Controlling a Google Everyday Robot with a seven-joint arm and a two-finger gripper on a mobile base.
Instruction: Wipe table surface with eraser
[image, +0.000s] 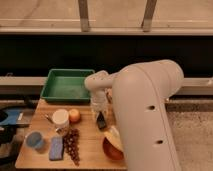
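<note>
Camera view shows the gripper (101, 116) pointing down over the middle of the table (87, 145), jaws clenched on the eraser (101, 121) — a small black block showing just below the fingers, at or very near the wood. Whether it actually presses the surface cannot be told from here. The eraser's long axis seems to run roughly from 11 to 5 o'clock, tilted a little.

From the jaws, open wood lies at 7 o'clock, between the grapes (72, 145) and the bowl (112, 147); that looks like the likeliest lane for a stroke. The bowl sits close at 5 o'clock, with something pale resting in it. An orange fruit (74, 115) is near at 9 o'clock, a white cup (60, 119) just beyond it. Farther out at 8 o'clock lie a blue-grey sponge (56, 148) and a blue cup (35, 141).

At 11 o'clock the green tray (67, 85) stands past the table's far edge. The arm (145, 110) — bulky and white — hides the table's right side.
</note>
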